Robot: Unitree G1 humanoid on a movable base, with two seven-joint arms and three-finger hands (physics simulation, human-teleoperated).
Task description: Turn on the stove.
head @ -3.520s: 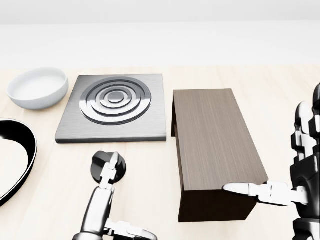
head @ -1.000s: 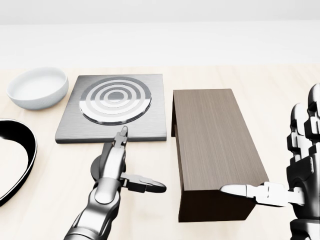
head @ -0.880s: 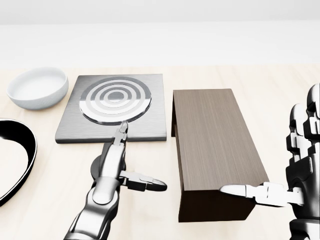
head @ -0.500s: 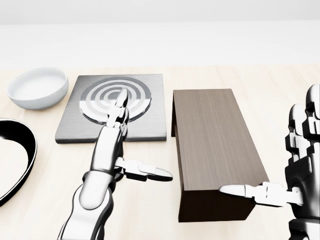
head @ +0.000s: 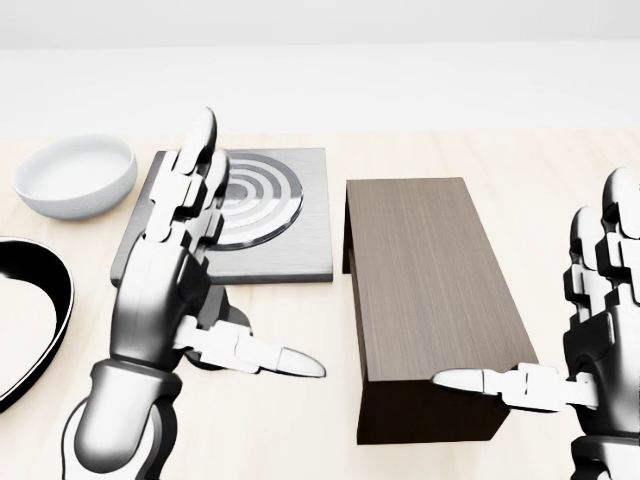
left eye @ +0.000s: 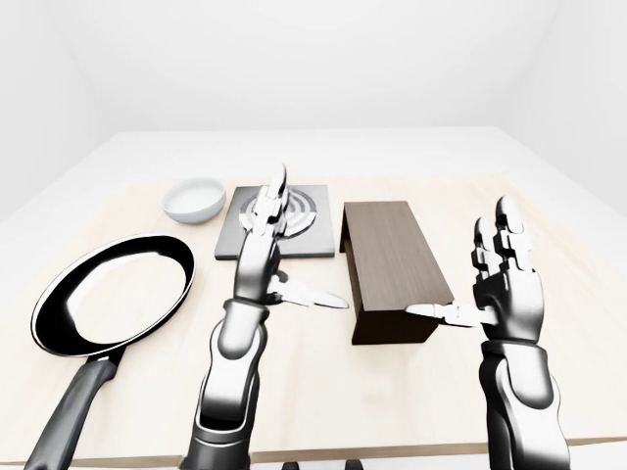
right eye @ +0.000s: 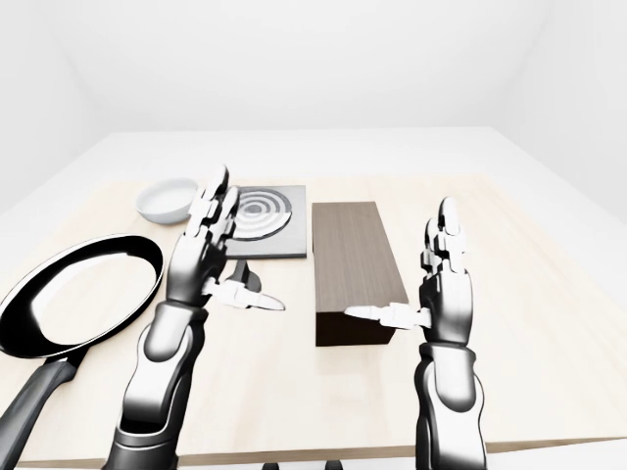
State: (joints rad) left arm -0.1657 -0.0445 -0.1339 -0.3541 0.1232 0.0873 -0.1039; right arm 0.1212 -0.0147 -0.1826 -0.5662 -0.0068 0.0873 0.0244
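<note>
The stove [head: 295, 240] is a grey square plate with concentric rings, left of centre in the head view. My left hand [head: 195, 265] is raised in front of it, open, fingers straight and thumb out to the right, and it covers the plate's left half. The black knob [right eye: 242, 276] lies on the table just below the plate; a good part of it shows above and below my thumb. My right hand [head: 575, 345] is open at the right edge, its thumb [head: 480, 381] over the near right corner of the wooden box [head: 430, 280]. Neither hand holds anything.
A white bowl [head: 75, 175] stands left of the stove. A large black frying pan [left eye: 113, 294] lies at the left, handle toward the table's near edge. The brown wooden box sits close to the stove's right side. A pale wall lies beyond the table.
My left hand has let go of the knob and risen toward the camera, fingers stretched out over the stove. The right hand has barely moved. The camera has stayed still.
</note>
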